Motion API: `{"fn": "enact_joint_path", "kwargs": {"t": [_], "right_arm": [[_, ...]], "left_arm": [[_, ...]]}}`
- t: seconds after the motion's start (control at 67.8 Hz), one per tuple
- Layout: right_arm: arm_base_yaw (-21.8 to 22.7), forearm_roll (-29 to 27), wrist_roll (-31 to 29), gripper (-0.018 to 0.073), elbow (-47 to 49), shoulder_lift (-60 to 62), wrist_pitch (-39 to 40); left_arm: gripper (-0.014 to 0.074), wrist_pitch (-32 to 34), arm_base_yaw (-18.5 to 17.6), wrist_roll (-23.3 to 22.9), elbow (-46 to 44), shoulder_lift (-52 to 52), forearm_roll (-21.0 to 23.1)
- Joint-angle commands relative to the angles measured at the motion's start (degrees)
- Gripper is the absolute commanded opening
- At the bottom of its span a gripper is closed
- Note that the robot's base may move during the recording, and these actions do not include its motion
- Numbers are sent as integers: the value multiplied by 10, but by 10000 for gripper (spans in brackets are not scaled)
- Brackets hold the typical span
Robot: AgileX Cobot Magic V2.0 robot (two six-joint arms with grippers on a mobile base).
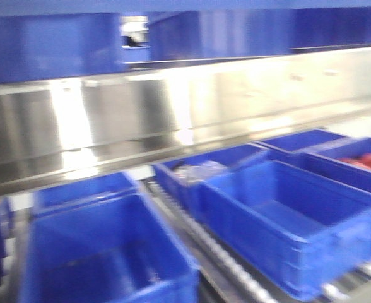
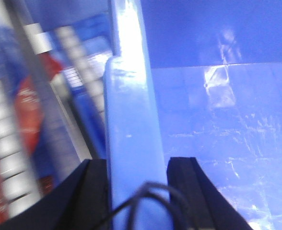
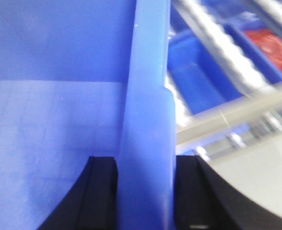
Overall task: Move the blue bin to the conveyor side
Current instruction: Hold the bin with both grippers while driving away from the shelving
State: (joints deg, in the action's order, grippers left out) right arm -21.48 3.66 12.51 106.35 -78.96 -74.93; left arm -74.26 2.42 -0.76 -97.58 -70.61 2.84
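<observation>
left wrist view: the left gripper [image 2: 138,162] straddles the thick rim [image 2: 129,96] of the blue bin [image 2: 217,124]. one black pad sits outside the wall and one inside, both flush to the plastic, so we read it as pinching the rim. a thin dark cable [image 2: 150,196] loops across the foreground. the bin's hollow lies to the right of this gripper. to its left, blurred, are pale roller-like bars [image 2: 2,158] and something red [image 2: 28,115].

right wrist view: the right gripper [image 3: 145,158] clamps a wall in the same way, pads tight on either side, with the hollow to its left. we judge that the arms hold facing walls of one bin, so the bin lies between the grippers and neither arm is nearer. its long axis cannot be told from these close views. a carry would call for both wrists to travel together at a fixed spacing.

front view, surface and room: neither gripper shows here, and we cannot say which bin is the held one. from left to right we see an open bin low left [image 1: 103,252], a roller track [image 1: 217,259], a second bin [image 1: 286,221], and red contents [image 1: 368,161] in a bin at far right. behind them runs a bright steel panel [image 1: 173,113], with more blue bins above [image 1: 53,47]. all of this is blurred. no dark belt of the conveyor shows in any view, so we cannot tell which way it lies from the bin.
</observation>
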Motion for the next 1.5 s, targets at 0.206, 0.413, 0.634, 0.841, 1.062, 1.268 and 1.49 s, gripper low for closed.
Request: {"fn": "enact_joint_path", "kwargs": {"t": [0.206,0.413,0.634,0.841,1.062,1.268,1.49], "right_arm": [[3,22,-11,-82,13,13,50],[3,22,-11,-82,13,13,50],[3,22,-11,-82,13,13,50],[3,22,-11,-82,13,13,50],[3,22,-11,-82,13,13,50],[3,22,-11,-82,13,13,50],[3,22,-11,-82,13,13,50]], "left_arm": [[-16,43,1,4,-14,12,3],[-16,43,1,4,-14,12,3],[-16,43,1,4,-14,12,3],[-16,43,1,4,-14,12,3],[-16,43,1,4,-14,12,3],[-16,43,1,4,-14,12,3],[-16,43,1,4,-14,12,3]]}}
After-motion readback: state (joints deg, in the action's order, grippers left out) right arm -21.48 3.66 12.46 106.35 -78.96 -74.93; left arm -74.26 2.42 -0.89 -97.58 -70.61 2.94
